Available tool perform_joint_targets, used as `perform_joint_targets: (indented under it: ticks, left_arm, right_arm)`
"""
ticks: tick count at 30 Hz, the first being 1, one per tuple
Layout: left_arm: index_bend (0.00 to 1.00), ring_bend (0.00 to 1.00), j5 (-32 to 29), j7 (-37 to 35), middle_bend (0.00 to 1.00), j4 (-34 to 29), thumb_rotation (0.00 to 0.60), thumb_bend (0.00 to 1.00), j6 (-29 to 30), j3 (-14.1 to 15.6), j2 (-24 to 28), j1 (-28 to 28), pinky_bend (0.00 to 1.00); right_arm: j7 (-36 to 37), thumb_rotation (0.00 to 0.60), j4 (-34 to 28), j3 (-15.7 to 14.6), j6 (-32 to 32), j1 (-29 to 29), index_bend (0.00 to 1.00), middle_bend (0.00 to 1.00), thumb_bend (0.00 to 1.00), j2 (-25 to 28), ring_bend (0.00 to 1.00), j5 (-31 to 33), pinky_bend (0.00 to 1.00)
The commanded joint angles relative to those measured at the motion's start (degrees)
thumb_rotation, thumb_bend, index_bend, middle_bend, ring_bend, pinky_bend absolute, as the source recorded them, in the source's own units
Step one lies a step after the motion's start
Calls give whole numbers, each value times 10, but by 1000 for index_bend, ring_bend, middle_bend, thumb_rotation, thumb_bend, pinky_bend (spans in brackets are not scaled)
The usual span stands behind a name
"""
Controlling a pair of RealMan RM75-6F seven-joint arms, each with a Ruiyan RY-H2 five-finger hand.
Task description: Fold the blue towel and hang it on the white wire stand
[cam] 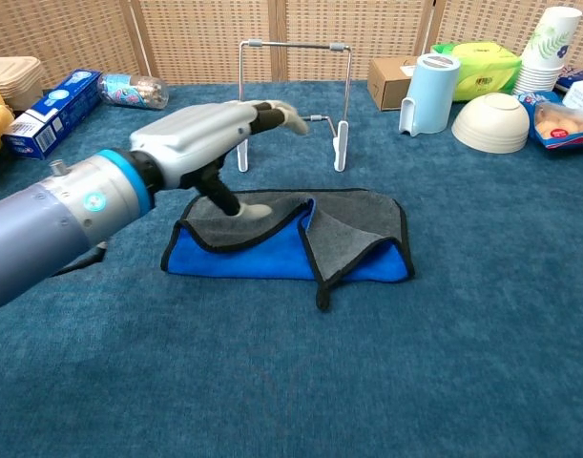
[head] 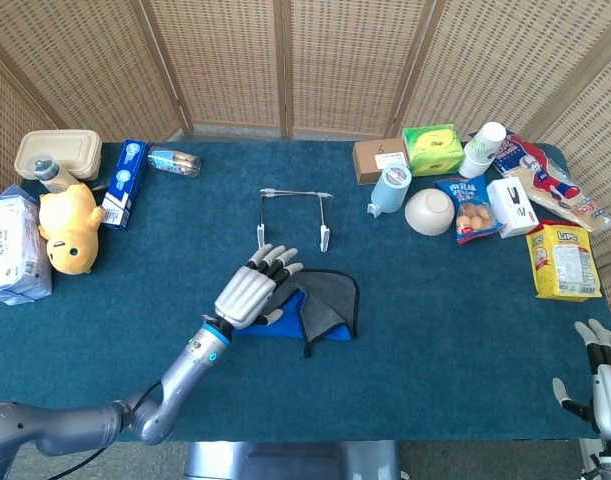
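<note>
blue towel [cam: 272,253] is laid partly folded on the table [cam: 444,363], just in front of the white wire stand [cam: 293,91]. nothing is held by the left hand [cam: 210,134], spread above it; the right hand [head: 605,380] is likewise unclenched.

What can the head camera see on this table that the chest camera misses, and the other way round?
Only the head view shows the right hand at the table's edge, the yellow snack bag and the white tissue pack. Only the chest view shows the towel's folded layers from the side and how tall the wire stand is. Both show the open left hand over the towel.
</note>
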Motion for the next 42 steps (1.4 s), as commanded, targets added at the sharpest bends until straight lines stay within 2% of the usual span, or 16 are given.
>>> perform_joint_targets:
  ticks: [1,4,15,20,26,42]
  left_arm:
    - [163,0,-7,9,75,-3,600,355,-6,5,7,3,0]
    - [163,0,-9,5,72,-14,600,355,-12,8,13,4,0]
    - [164,0,21,0,74,-59,600,355,14,70,59,52,0]
    - [164,0,20,10,74,-59,600,355,18,85,64,67,0]
    - [169,0,18,24,76,-27,600,355,19,81,42,70,0]
    - [176,0,25,18,90,66,600,355,32,42,-26,61,0]
  right_arm:
    - [-4,600,-1,1,-2,3,57,47,326,-2,0,0,0]
    - [-7,600,-3,1,-3,3,57,47,327,-4,0,4,0]
    - [-14,600,-5,2,-9,9,57,47,325,-7,0,4,0]
    - [-14,600,-5,1,-9,10,57,42,326,-7,0,4,0]
    - [-12,600,-6,0,-3,6,57,41,326,-5,0,4,0]
    - [-10,600,-8,-1,4,-1,56,40,325,0,0,9,0]
